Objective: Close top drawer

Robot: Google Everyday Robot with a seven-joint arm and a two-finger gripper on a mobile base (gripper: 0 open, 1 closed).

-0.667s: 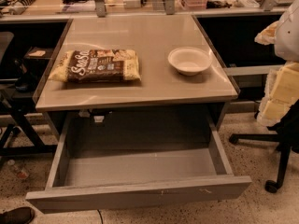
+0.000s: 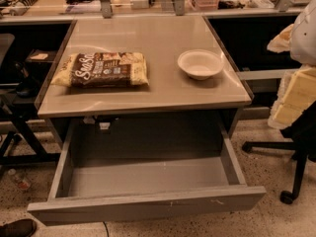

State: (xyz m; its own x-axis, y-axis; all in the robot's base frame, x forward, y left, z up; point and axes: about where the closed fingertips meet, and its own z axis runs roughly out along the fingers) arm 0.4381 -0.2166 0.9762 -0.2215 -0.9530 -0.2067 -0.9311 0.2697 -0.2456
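Note:
The top drawer (image 2: 148, 207) of the grey table (image 2: 163, 31) is pulled far out toward me. Its flat front has no handle and bears small white scuffs right of centre. The plain grey inside (image 2: 148, 177) holds nothing. My gripper is partly in view. Only a white and cream part of my arm (image 2: 296, 90) shows at the right edge, beside the table and above and right of the drawer's front corner.
A brown snack bag (image 2: 101, 69) and a white bowl (image 2: 200, 63) lie on the tabletop. A black chair base (image 2: 291, 154) stands on the floor at the right. A black stand (image 2: 22, 132) is at the left, and a dark shoe (image 2: 17, 227) at the lower left.

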